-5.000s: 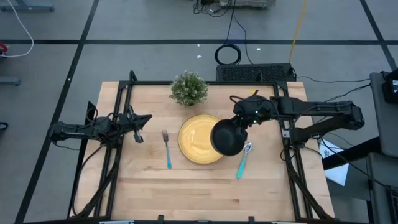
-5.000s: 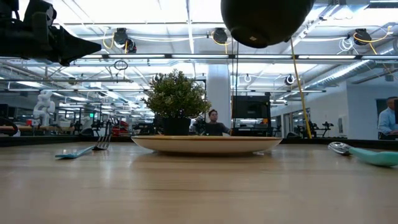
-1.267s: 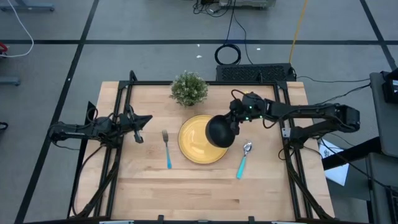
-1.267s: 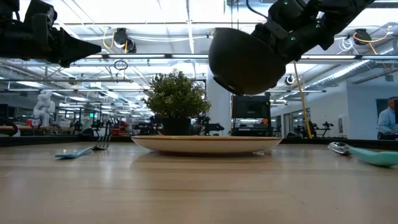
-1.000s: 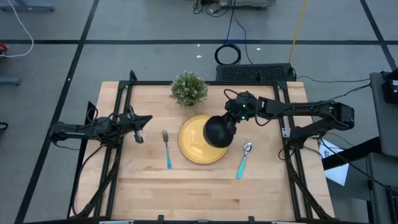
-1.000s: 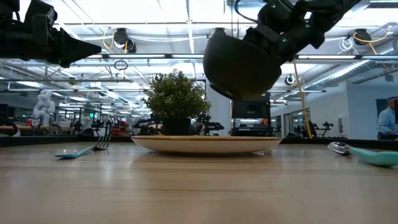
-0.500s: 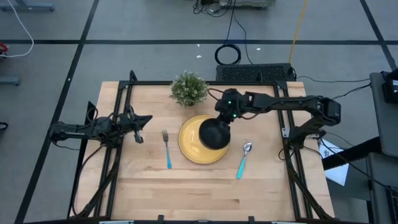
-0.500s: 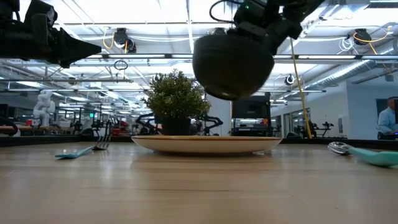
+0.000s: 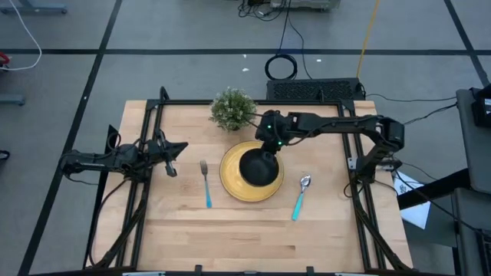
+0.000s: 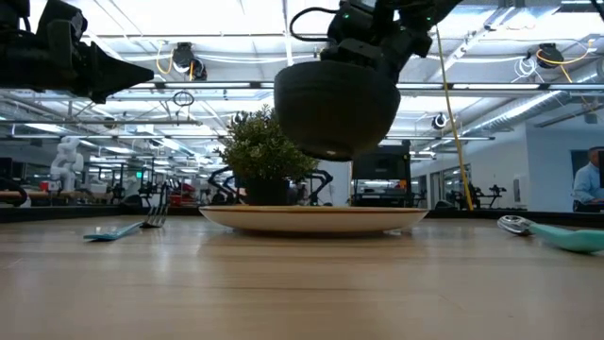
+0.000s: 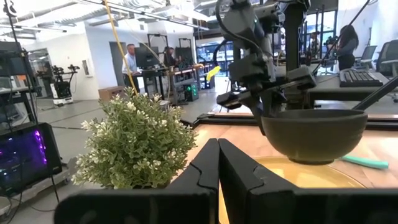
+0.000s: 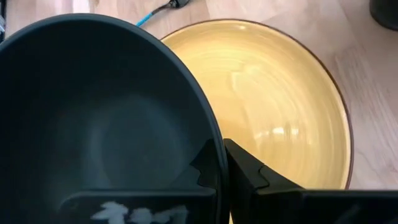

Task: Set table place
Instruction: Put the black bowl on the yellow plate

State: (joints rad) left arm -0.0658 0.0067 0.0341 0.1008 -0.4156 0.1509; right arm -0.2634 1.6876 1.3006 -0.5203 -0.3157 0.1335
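Bright even overhead light, ceiling lamps glaring in low view, glossy plate sheen, soft shadows

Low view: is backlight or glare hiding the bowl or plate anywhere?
Low view: ceiling lights behind turn the bowl into a dark silhouette over the plate. Right wrist view: soft bright glare on the plate, rim still clear. High view: even light, nothing hidden.

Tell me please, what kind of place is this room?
Probably a robotics lab or workshop: beyond the table the low view shows an open hall with other robot arms, monitors and ceiling strip lights, and people stand at workstations.
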